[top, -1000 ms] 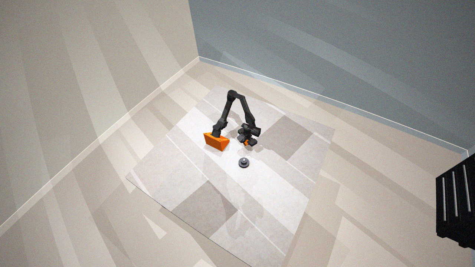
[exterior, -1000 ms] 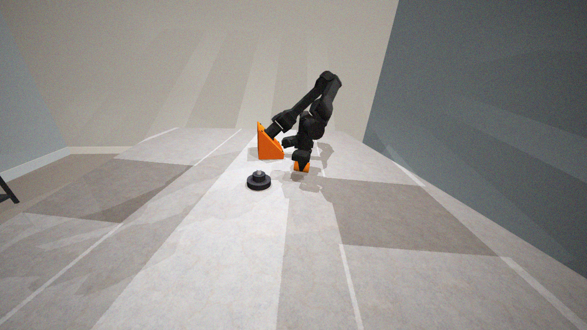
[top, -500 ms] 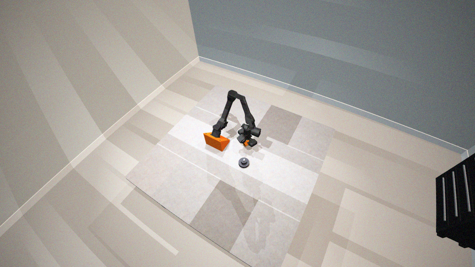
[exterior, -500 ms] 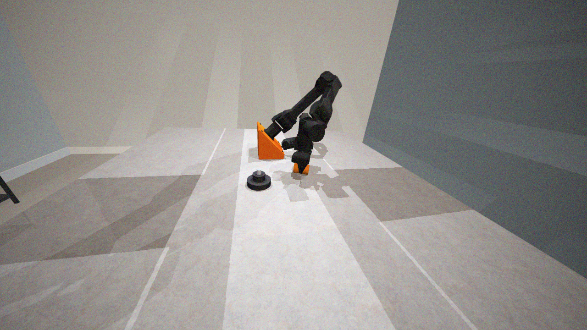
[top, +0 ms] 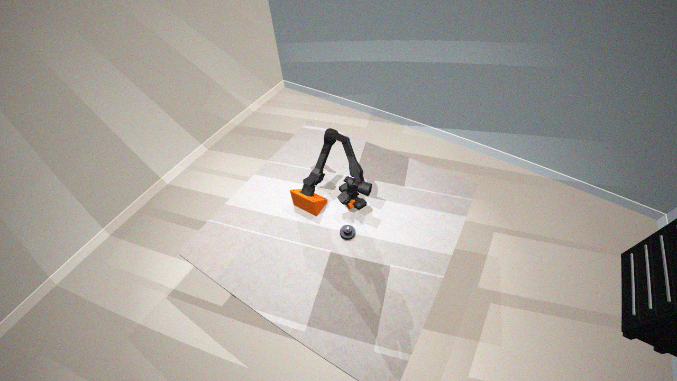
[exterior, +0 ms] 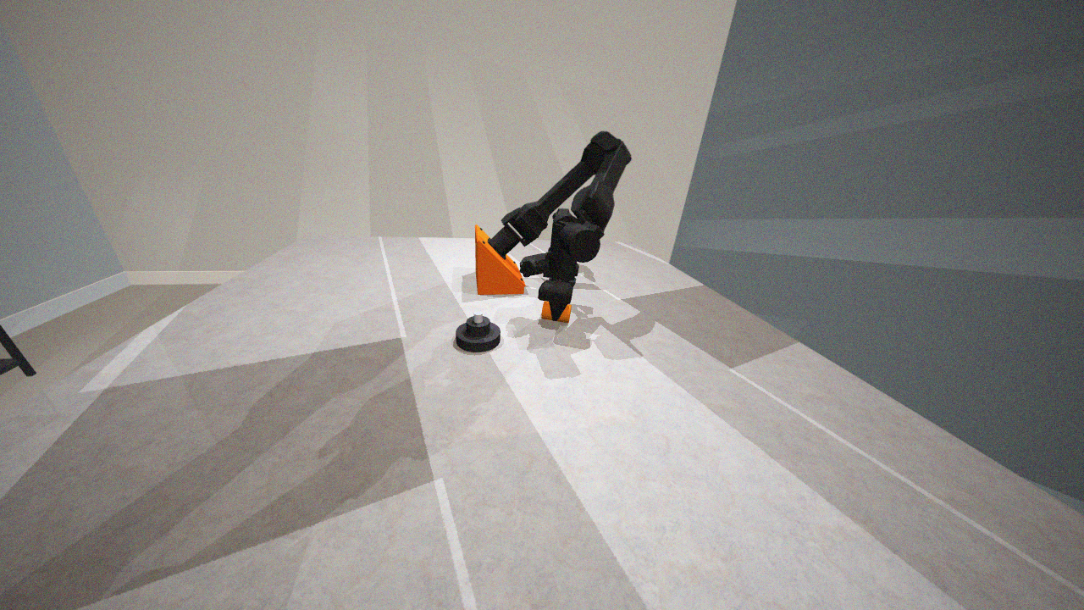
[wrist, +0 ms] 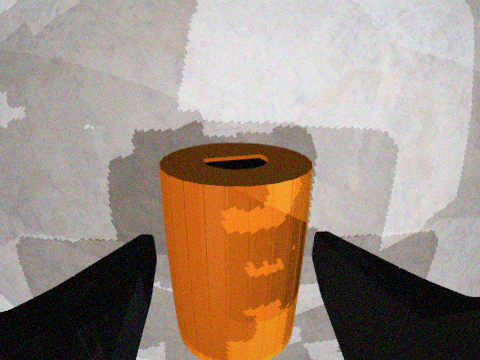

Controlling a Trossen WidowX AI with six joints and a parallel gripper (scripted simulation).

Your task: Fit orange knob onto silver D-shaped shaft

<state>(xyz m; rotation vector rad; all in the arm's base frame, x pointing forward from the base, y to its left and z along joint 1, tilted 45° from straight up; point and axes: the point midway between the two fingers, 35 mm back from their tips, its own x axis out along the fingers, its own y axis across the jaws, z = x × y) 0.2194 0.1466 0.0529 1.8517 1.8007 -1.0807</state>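
Note:
The orange knob (top: 350,204) (exterior: 546,312) (wrist: 232,220) appears to lie on its side at the table top. Its end face with the D-shaped hole shows in the wrist view, the hole's flat side toward the top of the picture. My gripper (top: 352,202) (exterior: 556,313) (wrist: 235,247) is open around the knob, with a narrow gap on each side. The fingers partly hide the knob in the top and exterior views. The dark round pedestal (top: 347,235) (exterior: 477,342) stands apart from the gripper, with the silver shaft (top: 347,228) (exterior: 477,318) upright and bare on it. The shaft's flat side cannot be made out.
The arm's orange base (top: 307,203) (exterior: 498,274) stands beside the gripper, farther from the pedestal than the knob is. A black slatted object (top: 646,289) stands at the far right of the top view. Light and shadow patches cross the table top (top: 265,265) (exterior: 682,485).

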